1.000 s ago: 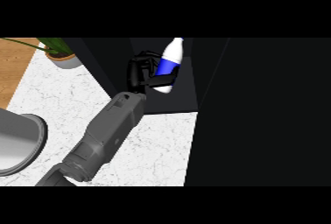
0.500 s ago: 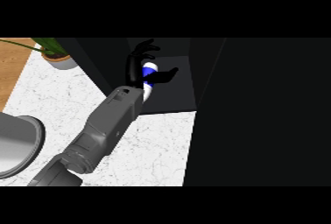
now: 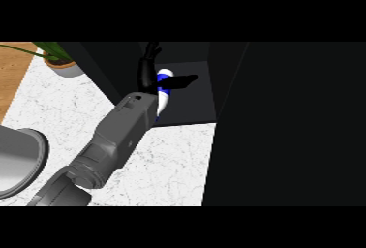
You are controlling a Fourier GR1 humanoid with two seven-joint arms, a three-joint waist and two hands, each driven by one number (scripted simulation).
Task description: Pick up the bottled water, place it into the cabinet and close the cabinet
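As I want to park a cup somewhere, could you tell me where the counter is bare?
The white counter is bare between the forearm and the dark cabinet. Another strip lies between the potted plant and the metal bowl. The cabinet's opening, with the bottle, is crowded.

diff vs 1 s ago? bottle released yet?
The left hand kept the bottled water tilted at about the same spot near the cabinet opening. Its fingers have since spread, so the bottle looks let go, though the hand is close over it. Unchanged: the potted plant and the grey pot.
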